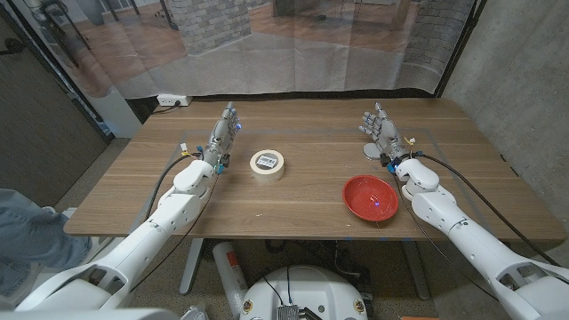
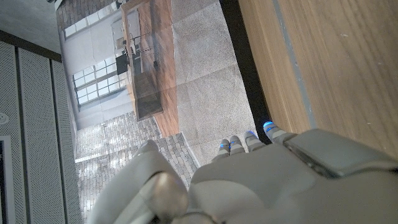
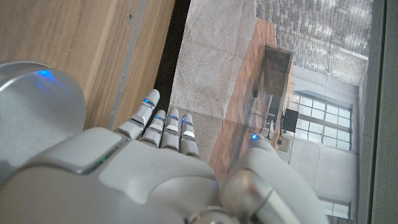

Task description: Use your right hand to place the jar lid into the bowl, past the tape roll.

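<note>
Silver-grey and round, the jar lid (image 1: pixel 371 151) lay on the wooden bench (image 1: pixel 302 209) just beside my right hand (image 1: pixel 380 131), on that hand's inner side, at the far right part of the bench. In the right wrist view the lid (image 3: pixel 34 109) showed as a smooth, dull metal disc lying flat with its broad face up, a small blue glint on it; being round, it had no long axis I could name. My right hand's fingers (image 3: pixel 165 127) reached straight out together toward the far edge of the bench, the thumb set apart from them, holding nothing. The red bowl (image 1: pixel 371 197) sat nearer to me than the lid, close by my right forearm, open side up. The tape roll (image 1: pixel 268 164) lay flat near the middle of the bench, well apart from the lid, a label on its top. My left hand (image 1: pixel 222 135) stood at the far left, its fingers (image 2: pixel 249 140) extended side by side with nothing in them.
</note>
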### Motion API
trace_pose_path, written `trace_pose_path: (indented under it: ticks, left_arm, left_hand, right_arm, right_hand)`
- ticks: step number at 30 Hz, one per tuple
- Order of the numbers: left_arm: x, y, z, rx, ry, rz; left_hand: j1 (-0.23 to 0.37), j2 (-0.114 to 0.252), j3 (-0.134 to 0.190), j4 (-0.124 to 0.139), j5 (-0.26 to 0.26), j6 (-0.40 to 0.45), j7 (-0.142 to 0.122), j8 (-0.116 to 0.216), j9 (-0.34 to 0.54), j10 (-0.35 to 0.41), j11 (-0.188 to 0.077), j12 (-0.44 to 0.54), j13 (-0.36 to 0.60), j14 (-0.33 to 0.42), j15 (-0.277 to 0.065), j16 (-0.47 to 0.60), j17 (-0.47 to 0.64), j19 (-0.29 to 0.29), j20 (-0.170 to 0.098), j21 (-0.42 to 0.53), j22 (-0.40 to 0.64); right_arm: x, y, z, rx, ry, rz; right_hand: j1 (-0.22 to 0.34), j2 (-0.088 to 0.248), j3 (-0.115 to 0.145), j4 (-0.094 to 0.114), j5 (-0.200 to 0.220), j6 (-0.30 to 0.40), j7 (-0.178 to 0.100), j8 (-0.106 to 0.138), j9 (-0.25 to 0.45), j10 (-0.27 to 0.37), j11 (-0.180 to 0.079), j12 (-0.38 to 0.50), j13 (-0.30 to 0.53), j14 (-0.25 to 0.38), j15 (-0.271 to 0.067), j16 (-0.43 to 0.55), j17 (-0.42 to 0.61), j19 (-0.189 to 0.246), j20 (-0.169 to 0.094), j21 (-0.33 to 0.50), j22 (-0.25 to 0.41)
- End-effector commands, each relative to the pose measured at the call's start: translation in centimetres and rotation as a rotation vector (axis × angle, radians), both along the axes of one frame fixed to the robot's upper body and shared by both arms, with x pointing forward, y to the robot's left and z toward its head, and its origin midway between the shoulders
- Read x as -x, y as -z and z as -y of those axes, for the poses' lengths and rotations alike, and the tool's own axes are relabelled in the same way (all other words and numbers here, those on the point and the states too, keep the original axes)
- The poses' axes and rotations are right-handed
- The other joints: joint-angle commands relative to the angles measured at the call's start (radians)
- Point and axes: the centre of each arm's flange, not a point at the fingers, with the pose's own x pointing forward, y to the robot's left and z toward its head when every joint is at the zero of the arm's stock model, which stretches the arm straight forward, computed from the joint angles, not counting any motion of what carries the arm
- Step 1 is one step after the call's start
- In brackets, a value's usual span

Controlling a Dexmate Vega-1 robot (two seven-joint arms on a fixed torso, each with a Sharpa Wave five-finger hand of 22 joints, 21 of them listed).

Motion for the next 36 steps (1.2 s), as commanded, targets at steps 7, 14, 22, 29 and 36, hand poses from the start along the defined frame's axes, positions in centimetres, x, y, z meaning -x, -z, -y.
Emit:
trace_pose_path:
  ticks: [7,14,22,29,36]
  left_arm:
    - [0.0,-0.5,0.8,0.009,-0.012,-0.006]
    - [-0.3,-1.0,1.1,-0.005,-0.006,-0.006]
    - [-0.4,-1.6,1.4,-0.018,-0.006,-0.005]
    - [-0.2,-1.7,1.4,-0.033,-0.006,-0.006]
    - [0.1,-1.9,1.5,-0.039,-0.002,-0.001]
  left_hand:
    - [0.014,0.006,0.008,-0.004,0.005,-0.105,0.003,0.004,0.001,-0.084,0.004,0.006,0.001,-0.125,0.002,0.005,0.001,-0.213,-0.06,0.004,0.005]
    - [0.017,0.009,0.009,-0.007,0.005,-0.098,0.009,0.005,0.001,-0.08,0.006,0.006,0.001,-0.122,0.003,0.004,0.001,-0.213,-0.055,0.002,0.005]
    - [0.021,0.012,0.008,-0.009,0.005,-0.088,0.014,0.007,0.001,-0.074,0.014,0.006,0.001,-0.117,0.01,0.004,0.001,-0.21,-0.046,-0.001,0.005]
    - [0.021,0.012,0.006,-0.01,0.004,-0.086,0.015,0.005,0.001,-0.074,0.015,0.004,0.001,-0.117,0.011,0.003,0.002,-0.212,-0.03,-0.004,0.006]
    - [0.021,0.012,0.004,-0.011,0.004,-0.083,0.019,0.005,0.001,-0.076,0.019,0.002,0.001,-0.119,0.016,0.0,0.002,-0.213,-0.029,-0.007,0.006]
  right_arm:
    - [-0.8,-0.2,0.1,-0.012,-0.021,-0.001]
    - [-0.4,-0.1,0.4,-0.017,-0.009,0.008]
    - [0.4,-0.5,0.8,0.006,0.026,0.029]
    - [1.3,-0.9,1.1,0.035,0.086,0.042]
    - [2.0,-1.2,1.3,0.084,0.13,0.062]
  right_hand:
    - [0.006,0.001,0.006,-0.003,0.004,0.003,0.001,0.005,0.0,0.002,-0.002,0.001,-0.001,0.0,-0.001,0.0,0.003,0.001,-0.035,-0.001,0.004]
    - [0.014,0.005,0.008,-0.008,0.003,0.005,-0.001,0.006,-0.003,0.004,-0.004,0.001,-0.003,0.002,-0.002,0.0,0.001,0.002,-0.034,-0.006,0.004]
    - [0.038,0.007,0.014,-0.024,0.003,0.009,-0.003,0.009,-0.008,0.013,-0.007,0.004,-0.007,0.011,-0.004,0.0,-0.002,0.009,-0.032,-0.015,0.004]
    - [0.096,0.005,0.027,-0.063,0.0,0.019,-0.012,0.015,-0.014,0.034,-0.01,0.01,-0.011,0.033,-0.007,0.003,-0.004,0.029,-0.031,-0.028,0.004]
    - [0.141,0.016,0.042,-0.091,-0.002,0.04,-0.024,0.022,-0.017,0.038,-0.017,0.01,-0.012,0.027,-0.01,-0.003,-0.005,0.019,-0.023,-0.048,0.005]
